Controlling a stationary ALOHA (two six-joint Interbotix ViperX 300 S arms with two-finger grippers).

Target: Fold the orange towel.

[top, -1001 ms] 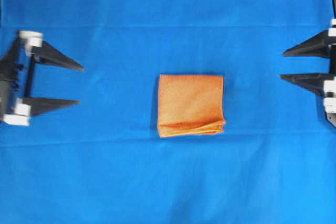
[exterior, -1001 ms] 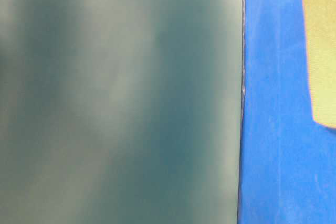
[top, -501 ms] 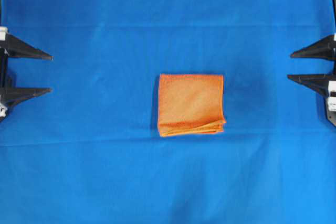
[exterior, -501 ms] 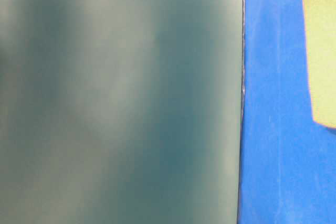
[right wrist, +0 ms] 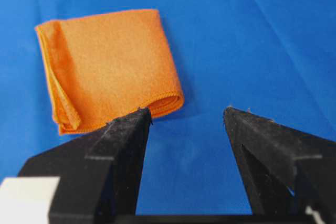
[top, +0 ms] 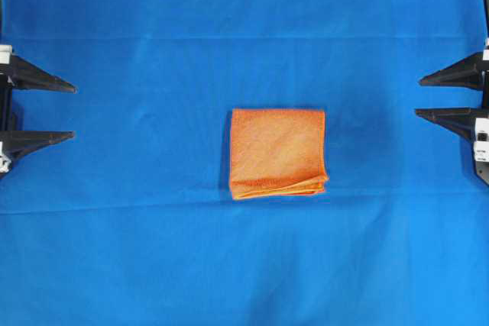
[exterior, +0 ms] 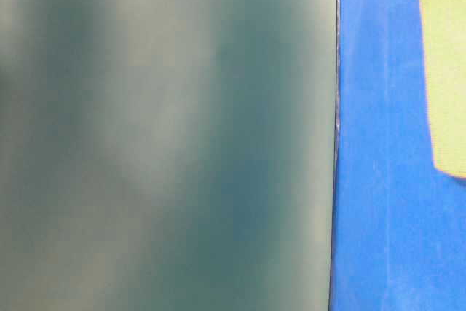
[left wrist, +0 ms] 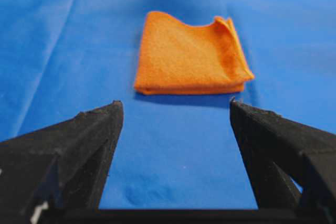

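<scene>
Orange microfibre, the orange towel [top: 277,153] lies folded into a small square in the middle of the blue cloth [top: 153,250]. The left gripper [top: 71,111] and right gripper [top: 419,96] sit at opposite edges, well apart from it, jaws spread wide, holding nothing.

My overhead camera looked straight down; both wrist cameras faced inward, low, sharing the orange towel [top: 277,153]; my table-level camera sat mostly blocked.
</scene>
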